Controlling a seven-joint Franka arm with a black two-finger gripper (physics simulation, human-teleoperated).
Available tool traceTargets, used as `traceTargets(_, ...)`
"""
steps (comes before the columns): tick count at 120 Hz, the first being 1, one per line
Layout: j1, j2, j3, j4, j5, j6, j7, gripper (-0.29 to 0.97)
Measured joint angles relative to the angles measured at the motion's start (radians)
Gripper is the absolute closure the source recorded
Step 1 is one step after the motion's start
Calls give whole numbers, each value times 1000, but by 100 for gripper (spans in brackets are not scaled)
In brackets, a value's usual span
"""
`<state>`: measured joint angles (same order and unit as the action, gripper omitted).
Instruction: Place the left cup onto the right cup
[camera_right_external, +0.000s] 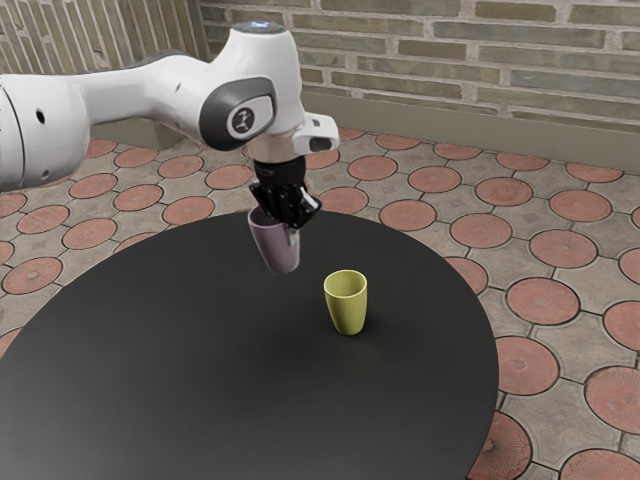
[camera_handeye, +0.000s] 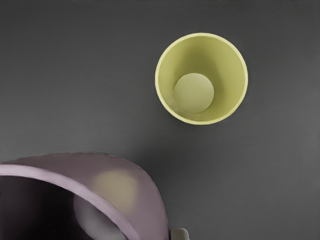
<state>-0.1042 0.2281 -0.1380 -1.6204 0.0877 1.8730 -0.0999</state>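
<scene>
— Black table (camera_right_external: 200, 400), round, nearest of all. What stands on it first?
— A yellow-green cup (camera_right_external: 345, 302), upright, mouth up. The wrist view looks straight down into it and shows its round, pale bottom.
— And the other cup?
— Farther back, toward the exterior view's left of that one: a purple cup (camera_right_external: 275, 245), tilted. A gap of table lies between the two cups. The purple cup looks lifted off the table rather than standing on it.
— What has it?
— The fingers (camera_right_external: 298, 218), black, coming down from above and closed on the purple cup at its rim. The white arm (camera_right_external: 120, 100) reaches in from the exterior view's left.
— Is it over the yellow-green cup?
— No, beside it. In the wrist view the purple rim sits close under the hand, with the yellow-green cup apart from it.
— Behind all that?
— Floor (camera_right_external: 560, 250) of round reddish pavers, then a brick wall (camera_right_external: 450, 60).
</scene>
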Motion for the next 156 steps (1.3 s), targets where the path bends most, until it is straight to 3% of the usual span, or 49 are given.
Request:
traceTargets(93,-56,213,-20,259,40,-52,-13,78)
traceTargets(156,-63,299,-35,334,53,-65,-15,78)
